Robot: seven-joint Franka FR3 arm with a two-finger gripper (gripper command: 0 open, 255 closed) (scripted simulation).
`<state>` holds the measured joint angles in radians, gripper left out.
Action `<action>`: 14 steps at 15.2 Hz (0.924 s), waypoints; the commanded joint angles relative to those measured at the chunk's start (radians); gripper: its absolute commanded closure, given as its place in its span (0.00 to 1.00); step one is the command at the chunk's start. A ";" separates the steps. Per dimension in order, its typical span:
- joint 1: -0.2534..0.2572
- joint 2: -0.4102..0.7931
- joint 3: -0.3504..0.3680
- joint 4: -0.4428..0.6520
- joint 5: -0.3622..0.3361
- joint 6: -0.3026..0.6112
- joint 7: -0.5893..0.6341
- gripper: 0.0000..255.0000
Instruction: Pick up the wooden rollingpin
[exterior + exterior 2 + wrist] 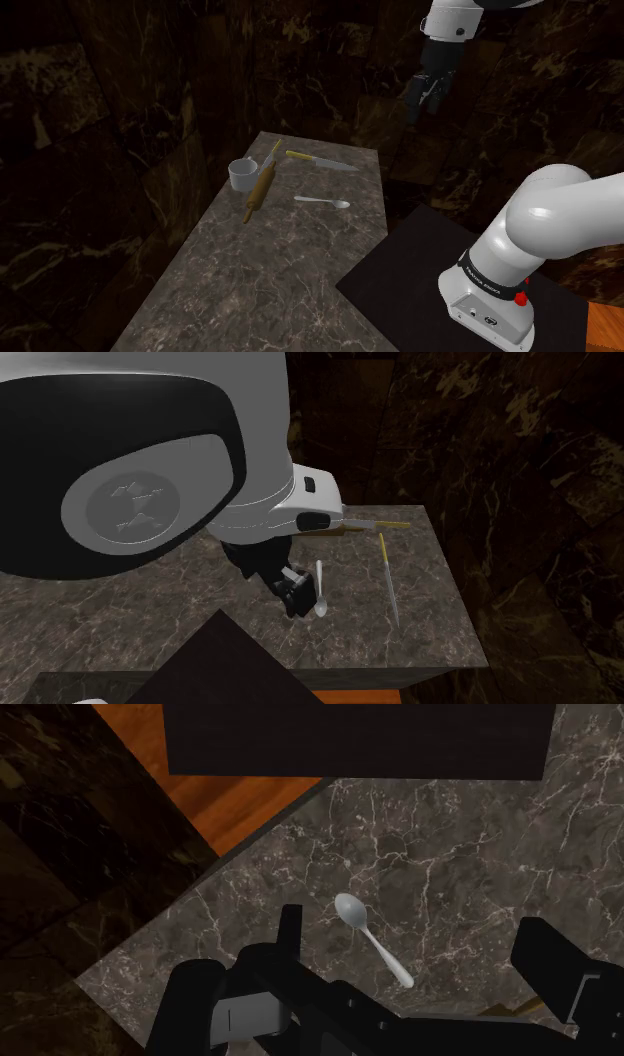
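Your tool (422,95) hangs spread at the shoulder view's upper right, above the spoon (322,202). The rolling pin (262,186) lies mid-frame on the marbled counter (280,290), just beside a cup (243,175), with a knife (320,161) near; dark marbled walls (120,90) surround.

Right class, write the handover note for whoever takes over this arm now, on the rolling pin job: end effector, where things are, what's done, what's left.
End effector: open, holding nothing, high above the counter.
Rolling pin: lying on the counter right beside the cup, untouched.
Spoon: in the wrist view it lies on the counter between the open fingers, so the end effector is over the spoon, not the rolling pin.
Knife: on the counter behind the spoon in the shoulder view.
Done: nothing grasped yet.
Left: move across to the rolling pin, come down, close on its middle, lift.
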<state>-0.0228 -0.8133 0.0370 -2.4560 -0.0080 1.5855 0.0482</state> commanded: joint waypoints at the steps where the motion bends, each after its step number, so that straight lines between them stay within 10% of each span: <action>1: 0.000 0.000 0.000 0.000 0.000 0.000 0.000 0.00; 14: -0.011 0.350 0.216 -0.026 0.120 0.403 0.382 0.00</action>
<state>-0.0304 -0.4980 0.2380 -2.4917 0.1092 1.9590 0.3984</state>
